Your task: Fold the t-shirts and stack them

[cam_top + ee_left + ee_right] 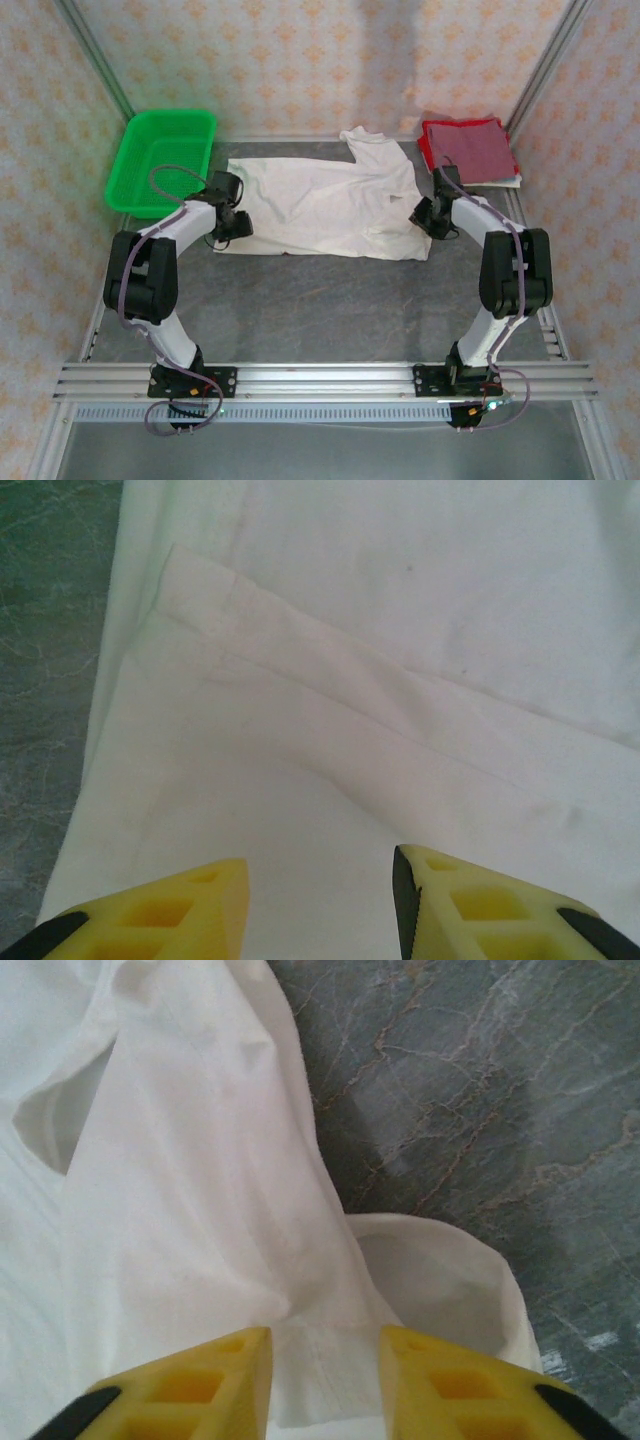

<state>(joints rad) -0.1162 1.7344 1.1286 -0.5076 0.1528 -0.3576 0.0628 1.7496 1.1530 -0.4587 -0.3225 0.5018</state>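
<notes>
The white t-shirt (320,205) lies spread across the middle of the counter (330,300), plain side up, one sleeve thrown toward the back wall. It is flat so that both side edges can be reached at once, and that is why your two arms bracket it.

Your left arm (165,250) sits at the shirt's left edge. Its jaws are spread, hanging just over the cloth beside a stitched hem (330,680) that runs diagonally where one layer lies over another. Nothing is pinched there, as far as I can judge.

Your right arm (505,250) is at the opposite edge, by the near sleeve (430,1270). Its jaws stand apart with a ridge of white cloth running between them — whether they are actually pinching that ridge or only straddling it, I cannot tell.

The dark red t-shirt (468,150) is folded square at the back right corner, resting on something pale, well apart from the white one. It likely marks where the stack goes. The green basket (122,170) stands at the back left, clear of the work.

I'd read this as the start of a fold — both edges need a firm hold first, or the cloth will drag unevenly.
</notes>
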